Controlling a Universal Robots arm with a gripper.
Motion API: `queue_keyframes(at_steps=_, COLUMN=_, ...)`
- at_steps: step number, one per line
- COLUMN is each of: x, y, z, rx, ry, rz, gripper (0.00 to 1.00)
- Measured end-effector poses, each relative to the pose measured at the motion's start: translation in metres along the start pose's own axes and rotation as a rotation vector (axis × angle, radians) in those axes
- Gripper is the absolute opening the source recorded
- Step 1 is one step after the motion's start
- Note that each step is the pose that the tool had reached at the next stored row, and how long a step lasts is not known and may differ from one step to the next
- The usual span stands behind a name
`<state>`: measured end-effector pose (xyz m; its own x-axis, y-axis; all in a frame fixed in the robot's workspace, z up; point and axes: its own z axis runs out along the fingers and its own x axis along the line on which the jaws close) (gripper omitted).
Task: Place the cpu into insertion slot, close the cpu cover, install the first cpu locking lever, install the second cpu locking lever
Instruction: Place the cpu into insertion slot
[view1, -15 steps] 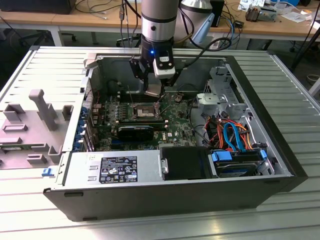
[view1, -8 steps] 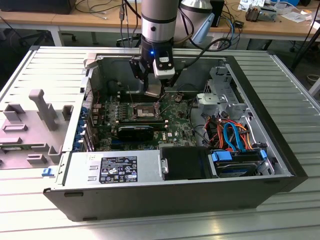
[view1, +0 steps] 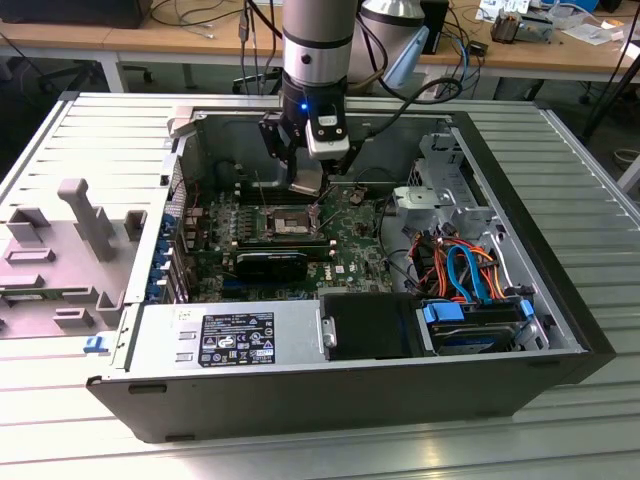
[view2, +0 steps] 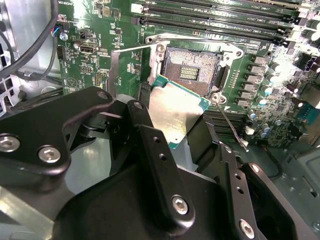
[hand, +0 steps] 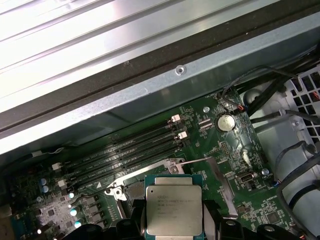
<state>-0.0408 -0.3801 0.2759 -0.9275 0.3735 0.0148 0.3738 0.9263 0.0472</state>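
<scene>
**Placement stage: the cpu held over the empty insertion slot.**
The gripper, its jaws clamped on the chip's edges, hung just above the slot. Seating, cover closing and both levers were judged not yet done. The open computer case lay on a slatted metal table, with cluttered workbenches behind.

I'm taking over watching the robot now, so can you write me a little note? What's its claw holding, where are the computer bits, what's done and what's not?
Gripper: shut on the cpu, which hangs tilted just above the insertion slot, not in it.
Insertion slot: open and empty.
Cpu cover: swung up, off the slot.
One locking lever: loose, sticking out past the slot's corner.
Done: cpu picked up and brought to the slot.
Not done: cpu seated, cover closed, both levers latched.
</scene>
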Motion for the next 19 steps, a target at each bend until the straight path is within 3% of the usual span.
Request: queue_keyframes(at_steps=19, x=0.0, y=-0.0001, z=0.0025, rx=0.0006, ry=-0.0007, rz=0.009, gripper=0.54)
